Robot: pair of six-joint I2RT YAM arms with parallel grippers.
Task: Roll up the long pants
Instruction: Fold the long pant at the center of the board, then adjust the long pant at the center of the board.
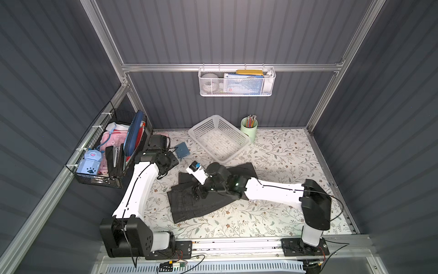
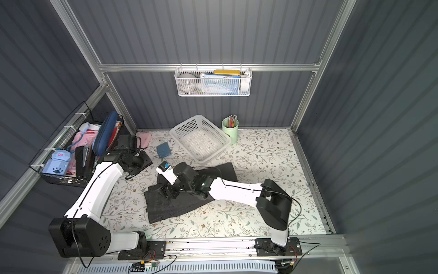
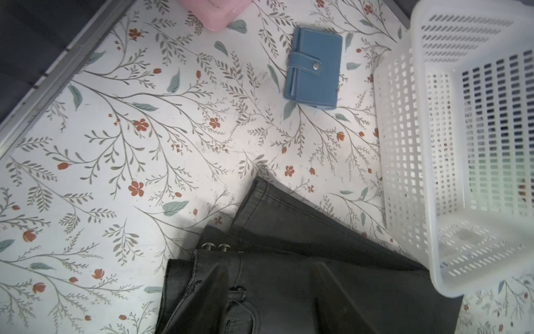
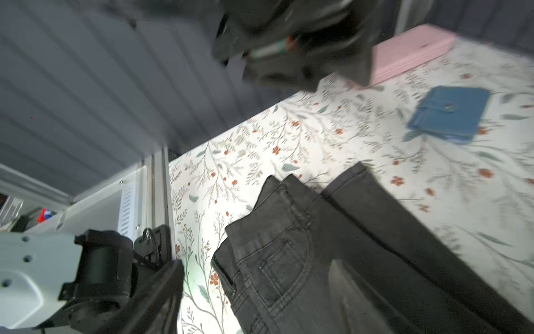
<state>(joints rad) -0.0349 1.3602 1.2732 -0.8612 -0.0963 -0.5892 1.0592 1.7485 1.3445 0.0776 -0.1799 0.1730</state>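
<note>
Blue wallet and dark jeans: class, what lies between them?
Nothing lies there: only bare floral tabletop separates the blue wallet from the dark jeans, clearest in the left wrist view.

white-and-black right arm [image 1: 272, 189] stretched low, black right gripper [image 1: 198, 193] spread wide; left arm [image 1: 139, 187] folded, left gripper [image 3: 271, 271] parted.

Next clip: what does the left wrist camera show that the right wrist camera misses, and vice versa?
Left wrist only: the white perforated plastic basket and two metal buttons on the waistband. Right wrist only: the whole stitched front pocket and a white and black robot arm link. Both: the dark charcoal denim long pants, the blue snap wallet, the pink case and the floral table cover.
</note>
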